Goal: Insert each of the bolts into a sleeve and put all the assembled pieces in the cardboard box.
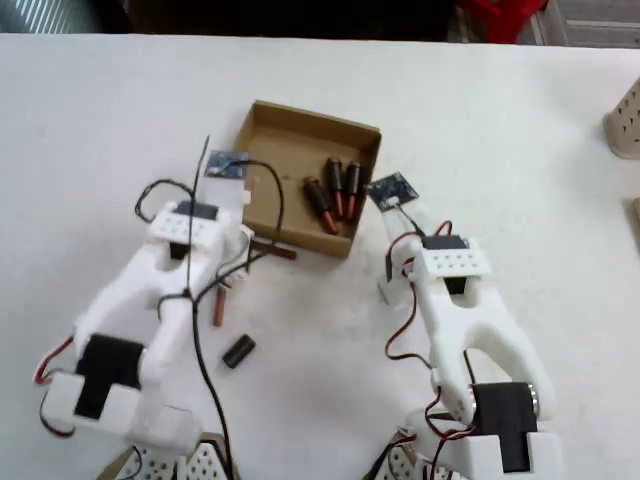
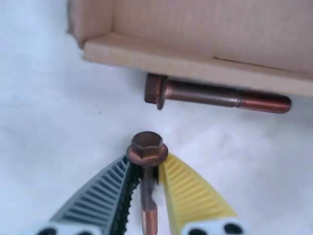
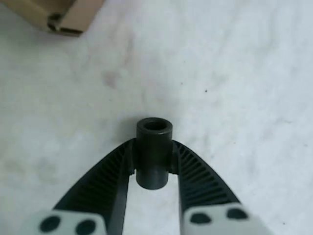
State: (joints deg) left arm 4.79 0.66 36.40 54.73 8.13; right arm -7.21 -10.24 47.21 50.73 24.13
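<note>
My left gripper [image 2: 146,166] pinches a bolt [image 2: 146,147] by its shank, beside the cardboard box [image 2: 195,54]. Right of the box, my right gripper [image 3: 154,164] clamps a sleeve [image 3: 154,142]. Mating them is the step, I judge. Next, their axes must line up. The bolt runs along my fingers, head outward, and the sleeve's bore also opens outward.

The table [image 1: 520,150] is white, the cardboard box [image 1: 285,140] plain tan. Both bolts — the held bolt [image 2: 146,147] and the loose bolt [image 2: 215,95] — are copper-brown. The left gripper [image 2: 146,164] is ribbed: a grey finger [image 2: 105,196], a yellow finger [image 2: 190,193]. The right gripper [image 3: 153,147], ribbed too, seems black, like its sleeve [image 3: 154,129].
</note>
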